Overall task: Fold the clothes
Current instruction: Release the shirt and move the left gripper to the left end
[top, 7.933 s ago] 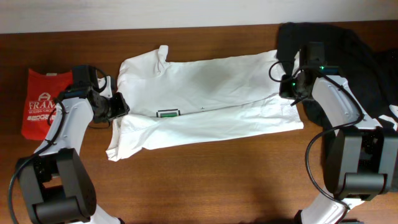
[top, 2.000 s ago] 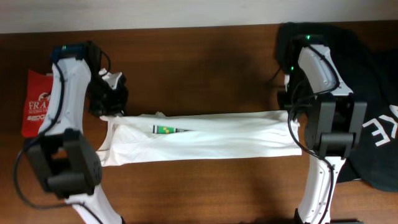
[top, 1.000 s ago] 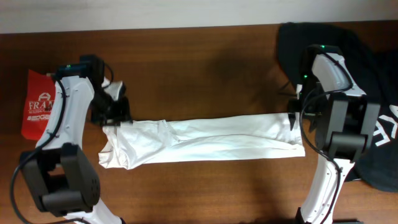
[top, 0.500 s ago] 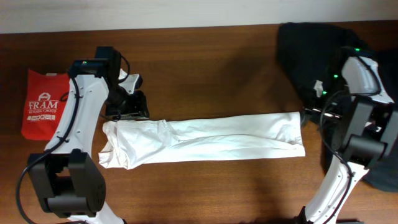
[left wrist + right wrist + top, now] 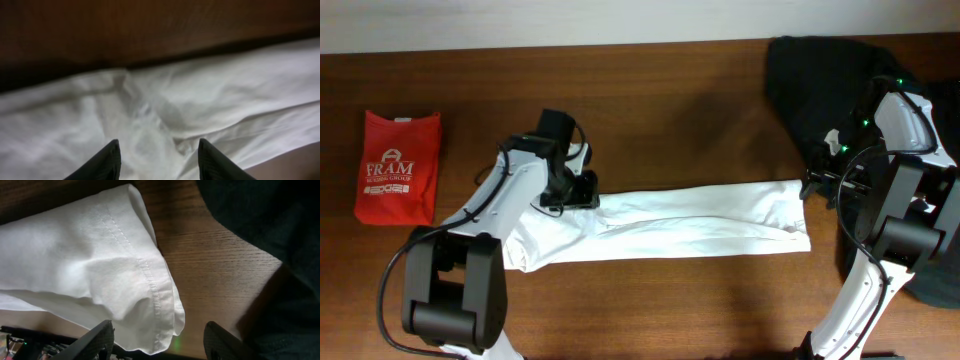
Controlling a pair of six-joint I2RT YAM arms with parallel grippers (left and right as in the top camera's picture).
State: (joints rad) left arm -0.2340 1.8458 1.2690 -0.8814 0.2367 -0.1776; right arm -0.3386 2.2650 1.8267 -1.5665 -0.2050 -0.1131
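The clothes, a white T-shirt (image 5: 690,215), lie on the table folded lengthwise into a long narrow strip. My left gripper (image 5: 570,193) hovers over the strip's left part, by its far edge. It is open, and in the left wrist view creased white cloth (image 5: 165,105) shows beyond and between its black fingers (image 5: 106,162). My right gripper (image 5: 818,183) is at the strip's right end. It stands open above the stitched hem (image 5: 150,280), one fingertip (image 5: 100,337) over the cloth and the other over bare wood. Neither gripper holds anything.
A small red folded shirt (image 5: 398,165) printed "FRAM" lies at the far left. A big black garment (image 5: 820,70) is heaped at the back right, close beside my right arm, also black garment (image 5: 260,220) in the right wrist view. Brown wooden table (image 5: 670,110).
The left gripper has let go of the shirt's left end and moved right, over the strip. The right gripper has let go of the right end and moved right.
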